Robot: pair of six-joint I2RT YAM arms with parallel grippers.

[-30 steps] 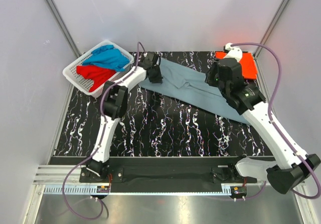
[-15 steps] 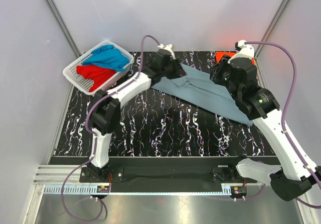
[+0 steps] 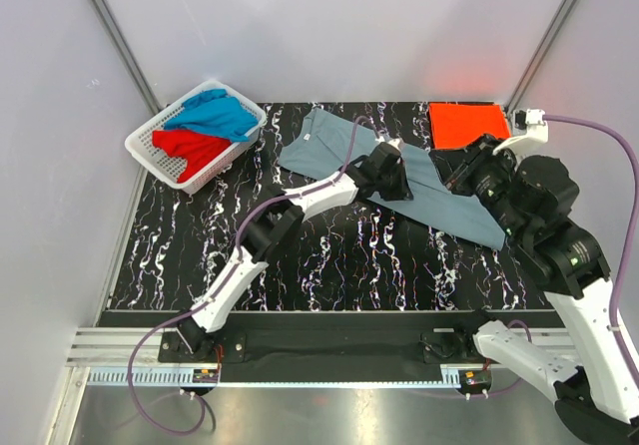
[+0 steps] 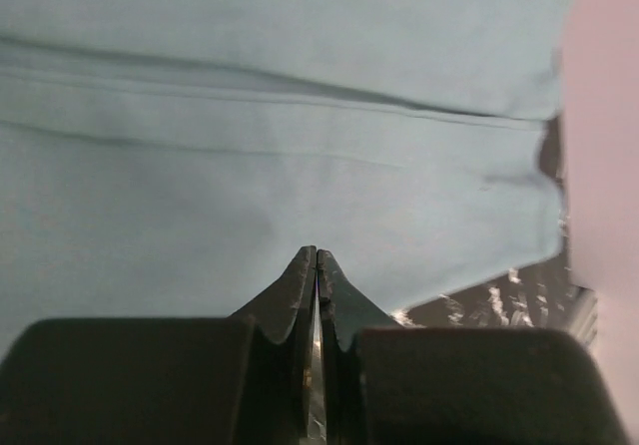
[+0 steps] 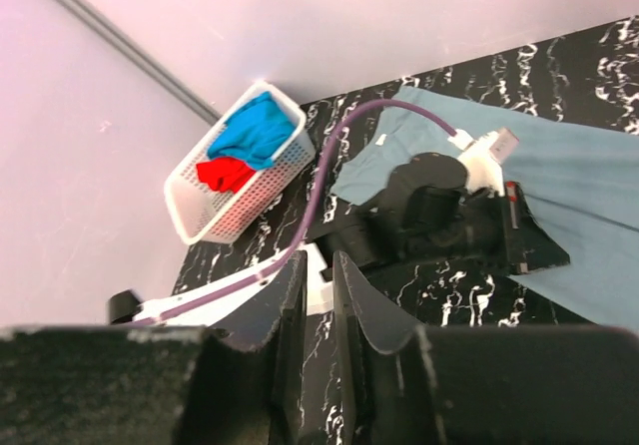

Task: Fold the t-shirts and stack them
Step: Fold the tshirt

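Observation:
A dull grey-blue pair of trousers (image 3: 439, 201) lies flat in a long diagonal band across the far half of the table. My left gripper (image 3: 397, 178) reaches over its middle; the left wrist view shows it (image 4: 317, 257) shut and empty just above the cloth (image 4: 300, 136). My right gripper (image 3: 459, 176) hovers above the trousers' right part, pointing left. In the right wrist view it (image 5: 318, 265) stands narrowly open, with nothing between its fingers. An orange-red t-shirt (image 3: 467, 124) lies folded in the far right corner. A bright blue t-shirt (image 3: 215, 116) and a red t-shirt (image 3: 188, 146) lie bunched in the basket.
The white slotted basket (image 3: 150, 156) stands at the far left corner, also seen in the right wrist view as the basket (image 5: 195, 230). The left arm (image 3: 310, 198) stretches diagonally over the black marbled table (image 3: 329, 265). Pale walls close off the back and both sides.
My left arm has swept from the trousers' far left end to their middle; its jaws opened briefly and shut again. My right arm has risen, and its jaws have narrowed.

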